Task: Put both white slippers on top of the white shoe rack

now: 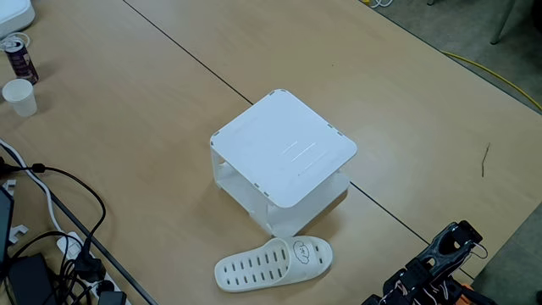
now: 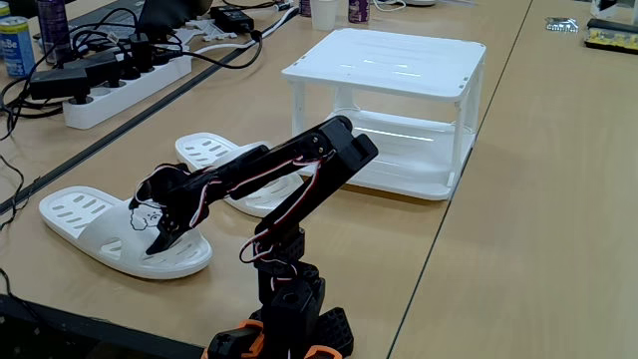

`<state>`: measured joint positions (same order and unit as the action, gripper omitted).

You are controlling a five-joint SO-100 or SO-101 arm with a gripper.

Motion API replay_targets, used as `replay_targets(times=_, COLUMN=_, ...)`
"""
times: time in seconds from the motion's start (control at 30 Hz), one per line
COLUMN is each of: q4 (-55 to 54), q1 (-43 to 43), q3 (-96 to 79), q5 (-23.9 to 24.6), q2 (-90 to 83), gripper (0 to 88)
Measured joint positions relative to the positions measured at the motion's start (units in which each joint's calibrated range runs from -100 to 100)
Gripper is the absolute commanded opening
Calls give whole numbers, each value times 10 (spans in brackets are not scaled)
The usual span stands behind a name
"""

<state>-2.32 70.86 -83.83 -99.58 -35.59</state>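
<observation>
Tool [image 2: 159, 239] down on the near white slipper [image 2: 100, 224] strap; can't tell if it's closed. Second slipper [image 2: 224, 160] at 1 o'clock of it. White shoe rack [image 2: 389, 65] top bare.

The light in both fixed views was even and rather bright, coming from above, like ceiling lamps in an office. Shadows were soft and short: in a fixed view the white shoe rack [image 1: 284, 154] threw only a pale shadow on the table [image 1: 152, 110] beside its lower edge. In a fixed view the top of the white shoe rack [image 2: 389, 65] carried small bright streaks of glare, and its lower shelf reflected light too. Both pictures were reasonably sharp, without motion blur; fine details far away looked a little soft. Straight table seams stayed straight, so edge distortion was weak.
</observation>
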Motion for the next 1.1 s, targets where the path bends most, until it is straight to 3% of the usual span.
replay_targets(times=0.47, q4=-1, q1=-56, q3=-13, q5=0, q2=0, gripper=269)
replay_targets(times=0.6, q4=-1, q1=-57, q3=-13, q5=0, q2=0, gripper=187)
replay_targets(times=0.77, q4=-1, q1=-57, q3=-13, q5=0, q2=0, gripper=9)
replay_targets(times=1.1, q4=-6, q1=-59, q3=58, q5=0, q2=-1, gripper=8)
